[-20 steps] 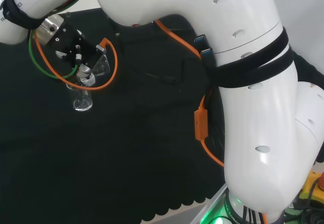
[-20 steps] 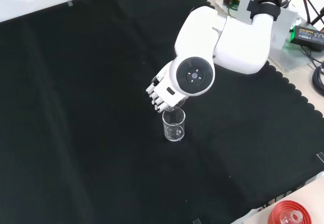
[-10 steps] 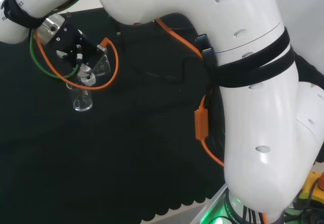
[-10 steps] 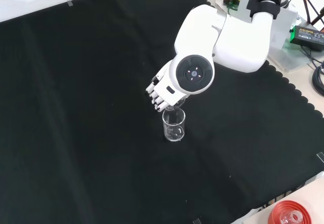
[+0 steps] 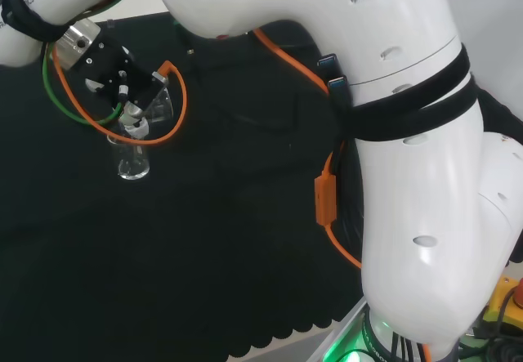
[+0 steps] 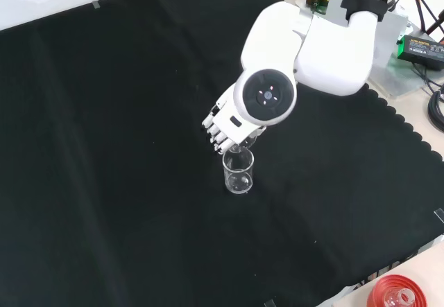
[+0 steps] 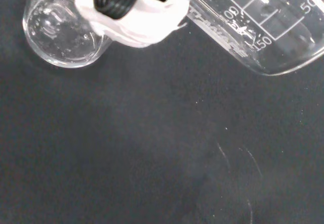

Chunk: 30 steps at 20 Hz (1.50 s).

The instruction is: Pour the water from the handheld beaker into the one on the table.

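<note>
In the front view the arm reaches down from the upper right of the frame, its big white link with the round grey cap (image 6: pixel 265 96) lying just above the middle. The hand (image 6: pixel 223 121) pokes out at the cap's lower left, fingers (image 6: pixel 217 138) curled and pointing down toward the cloth. In the head view the wrist end sits in the upper left of the frame, a black block with orange and green cables looping round it, tipped down over the glassware.

The fingers are curled round a clear graduated beaker (image 7: pixel 263 27), which lies steeply tilted. In the wrist view its printed scale and wall are close and large, next to a white part of the hand (image 7: pixel 136 24). In the head view the held beaker (image 5: pixel 161 105) shows as a faint slanted glass shape under the black block, its lower end just above the standing vessel.

Two beakers can be counted: the tilted one in the hand and one standing beaker (image 6: pixel 238 172) upright on the black cloth (image 6: pixel 104 182), just below the fingertips at mid-frame in the front view. In the head view this standing beaker (image 5: pixel 131 162) is at the left, below the wrist. In the wrist view its round base (image 7: pixel 59 32) shows droplets or a little water; how much I cannot tell.

A red ribbed ring (image 6: pixel 402 293) sits at the lower right corner of the front view, off the cloth.
</note>
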Each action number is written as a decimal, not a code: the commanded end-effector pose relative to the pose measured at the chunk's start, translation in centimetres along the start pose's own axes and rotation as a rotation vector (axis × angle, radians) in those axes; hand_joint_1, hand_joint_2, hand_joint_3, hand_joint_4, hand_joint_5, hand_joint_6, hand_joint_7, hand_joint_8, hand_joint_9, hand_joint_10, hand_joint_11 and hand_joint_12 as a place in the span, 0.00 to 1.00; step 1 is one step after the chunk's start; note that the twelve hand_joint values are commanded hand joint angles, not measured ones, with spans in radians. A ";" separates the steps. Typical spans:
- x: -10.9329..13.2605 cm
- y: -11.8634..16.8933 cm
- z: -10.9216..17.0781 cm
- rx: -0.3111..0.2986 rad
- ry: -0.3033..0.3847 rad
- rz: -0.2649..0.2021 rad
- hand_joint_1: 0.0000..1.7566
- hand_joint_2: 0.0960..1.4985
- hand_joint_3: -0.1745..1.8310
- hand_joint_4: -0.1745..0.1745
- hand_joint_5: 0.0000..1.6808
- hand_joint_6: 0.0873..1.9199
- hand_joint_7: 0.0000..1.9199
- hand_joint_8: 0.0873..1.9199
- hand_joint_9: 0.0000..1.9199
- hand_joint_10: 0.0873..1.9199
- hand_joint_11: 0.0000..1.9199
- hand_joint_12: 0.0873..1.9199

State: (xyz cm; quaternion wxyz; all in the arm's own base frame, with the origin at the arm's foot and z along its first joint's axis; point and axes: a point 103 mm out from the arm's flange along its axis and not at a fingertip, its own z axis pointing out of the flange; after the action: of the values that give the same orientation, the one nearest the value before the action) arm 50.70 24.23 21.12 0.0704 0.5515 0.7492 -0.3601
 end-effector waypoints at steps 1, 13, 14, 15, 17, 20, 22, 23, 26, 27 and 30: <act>-0.9 -0.3 0.2 -0.009 0.097 -0.007 0.80 0.69 0.00 0.13 0.64 0.40 0.66 0.25 0.69 0.33 0.44 0.43; -3.6 -1.0 1.0 -0.144 0.351 -0.060 0.80 0.69 0.00 0.13 0.64 0.40 0.66 0.25 0.69 0.33 0.44 0.43; -3.9 -1.0 1.2 -0.162 0.370 -0.061 0.80 0.69 0.00 0.13 0.64 0.40 0.66 0.25 0.69 0.33 0.44 0.43; -4.0 -1.0 1.3 -0.186 0.389 -0.061 0.80 0.69 0.00 0.13 0.64 0.40 0.66 0.25 0.69 0.33 0.44 0.43; -4.4 -0.9 1.6 -0.206 0.435 -0.067 0.80 0.69 0.00 0.13 0.64 0.40 0.66 0.25 0.69 0.33 0.44 0.43; -4.9 -0.5 2.1 -0.224 0.491 -0.083 0.80 0.69 0.00 0.13 0.64 0.40 0.66 0.25 0.69 0.33 0.44 0.43; -5.2 -0.1 2.5 -0.228 0.520 -0.085 0.80 0.69 0.00 0.13 0.64 0.40 0.66 0.25 0.69 0.33 0.44 0.43; -5.3 0.0 2.7 -0.230 0.535 -0.086 0.80 0.69 0.00 0.13 0.64 0.40 0.66 0.25 0.69 0.33 0.44 0.43; -5.8 0.7 3.4 -0.240 0.582 -0.094 0.80 0.69 0.00 0.13 0.64 0.40 0.66 0.25 0.69 0.33 0.44 0.43; -5.9 0.9 3.6 -0.243 0.590 -0.102 0.80 0.69 0.00 0.13 0.64 0.40 0.66 0.25 0.69 0.33 0.44 0.43; -5.9 1.3 4.1 -0.258 0.620 -0.121 0.80 0.69 0.00 0.13 0.64 0.40 0.66 0.25 0.69 0.33 0.44 0.43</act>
State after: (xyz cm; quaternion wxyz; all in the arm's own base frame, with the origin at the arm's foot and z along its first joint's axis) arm 52.41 18.12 21.38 -0.0964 0.5796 0.8023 -0.1048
